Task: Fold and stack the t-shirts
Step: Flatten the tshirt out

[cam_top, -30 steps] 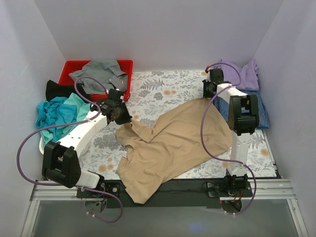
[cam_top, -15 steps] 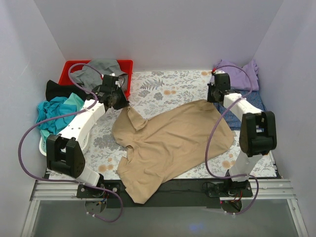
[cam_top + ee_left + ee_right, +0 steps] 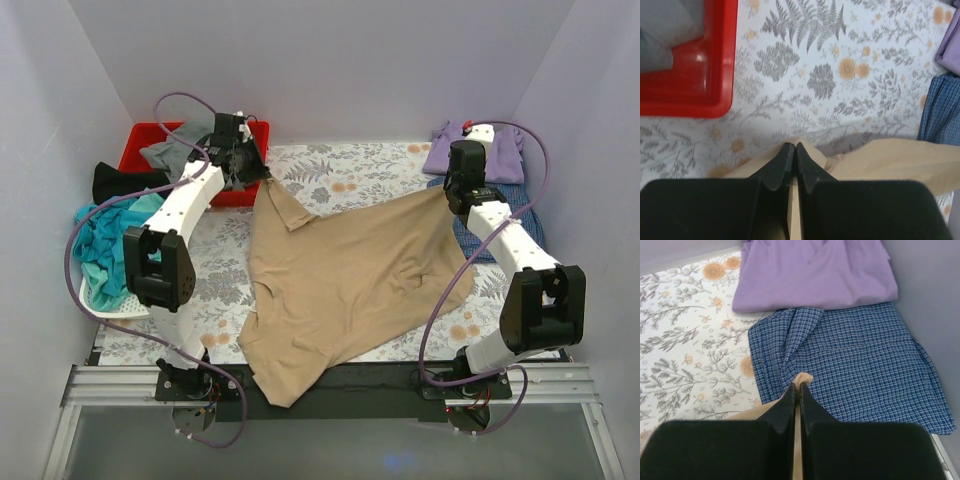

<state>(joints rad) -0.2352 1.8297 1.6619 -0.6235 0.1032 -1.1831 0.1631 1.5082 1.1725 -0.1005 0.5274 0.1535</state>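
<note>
A tan-beige t-shirt (image 3: 350, 275) lies spread over the flowered table, its near end hanging over the front edge. My left gripper (image 3: 262, 180) is shut on its far left corner (image 3: 812, 152), lifted next to the red bin. My right gripper (image 3: 447, 190) is shut on its far right corner (image 3: 805, 377), held over the blue-checked shirt (image 3: 860, 365). A folded lavender shirt (image 3: 812, 275) lies behind that at the far right. Teal (image 3: 105, 235) and black (image 3: 115, 182) shirts lie at the left. A grey shirt (image 3: 190, 145) sits in the bin.
The red plastic bin (image 3: 140, 140) stands at the far left corner. A white mesh basket (image 3: 105, 305) under the teal shirt sits at the left edge. White walls close in the back and both sides.
Both grippers have moved away from me and apart, each holding a corner of the tan shirt. The shirt has been pulled wider and flatter across the table.
</note>
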